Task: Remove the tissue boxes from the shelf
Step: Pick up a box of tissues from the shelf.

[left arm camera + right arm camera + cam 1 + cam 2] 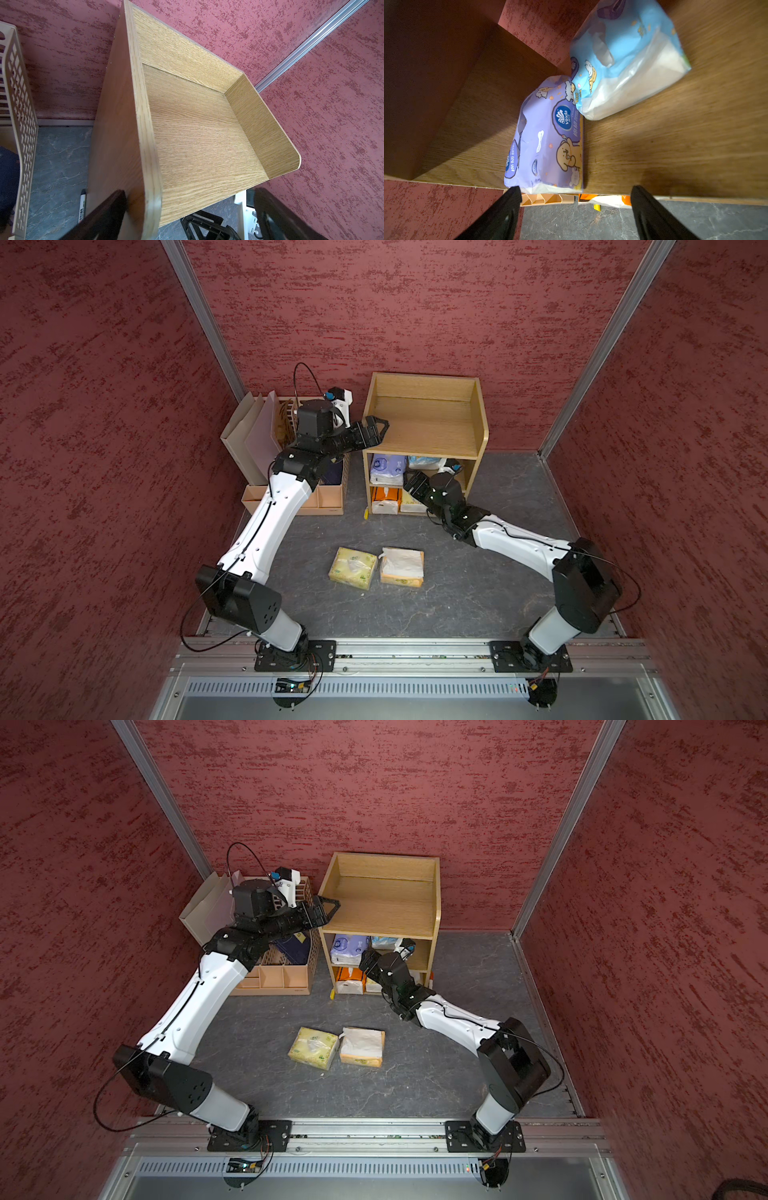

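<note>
While the right gripper point(575, 190) is hanging spread wide and empty before the middle tier of the shelf point(432, 427), the purple pack point(548, 141) is lying just ahead of one finger, touching the light blue pack point(625, 62) deeper in. An orange pack point(384, 497) and a beige pack point(411, 502) are sitting on the bottom tier. The left gripper point(380, 431), also released, is straddling the top side panel's front corner, the pink organizer point(328, 499) crowding close beside. A pale yellow pack point(352, 567) and a tan-orange pack point(402, 566) are lying on open floor point(415, 614) between the arms.
</note>
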Controlling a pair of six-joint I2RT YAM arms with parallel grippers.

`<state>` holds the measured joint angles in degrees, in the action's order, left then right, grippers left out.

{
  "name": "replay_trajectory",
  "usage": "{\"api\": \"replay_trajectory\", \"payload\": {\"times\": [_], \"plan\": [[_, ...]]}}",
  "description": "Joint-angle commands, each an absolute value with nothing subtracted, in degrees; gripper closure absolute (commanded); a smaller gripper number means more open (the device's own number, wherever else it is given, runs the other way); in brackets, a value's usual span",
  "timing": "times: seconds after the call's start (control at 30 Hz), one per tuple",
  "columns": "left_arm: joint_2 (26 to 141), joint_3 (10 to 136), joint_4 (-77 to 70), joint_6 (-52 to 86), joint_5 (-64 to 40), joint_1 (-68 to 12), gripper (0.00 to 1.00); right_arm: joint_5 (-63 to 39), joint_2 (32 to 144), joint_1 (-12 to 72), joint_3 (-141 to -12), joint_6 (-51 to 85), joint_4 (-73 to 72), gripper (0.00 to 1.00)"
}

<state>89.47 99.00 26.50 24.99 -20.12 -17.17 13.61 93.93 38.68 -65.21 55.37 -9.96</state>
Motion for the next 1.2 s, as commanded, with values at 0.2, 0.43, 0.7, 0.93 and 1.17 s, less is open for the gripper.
{"api": "replay_trajectory", "payload": {"times": [0.2,0.43,0.7,0.93,1.17], "plan": [[87.8,98.4,25.0,25.8,-25.2,-20.6,0.0,12.2,96.9,38.2,-69.1,52.8,-13.4,0.11],[87.3,97.7,25.6,25.5,-24.3,-20.8,0.0,8.7,102.0,38.3,-73.0,54.0,-14.6,0.11],[86.0,96.6,25.7,25.5,-23.9,-20.8,0.0,8.4,104.6,38.3,-76.3,54.1,-11.2,0.2],[85.0,95.7,26.0,25.4,-23.8,-20.9,0.0,8.7,104.0,38.2,-77.3,52.3,-8.8,0.57],[83.3,95.2,27.6,23.8,-21.9,-20.5,0.0,10.0,98.9,38.2,-75.3,49.4,-5.7,0.95]]}}
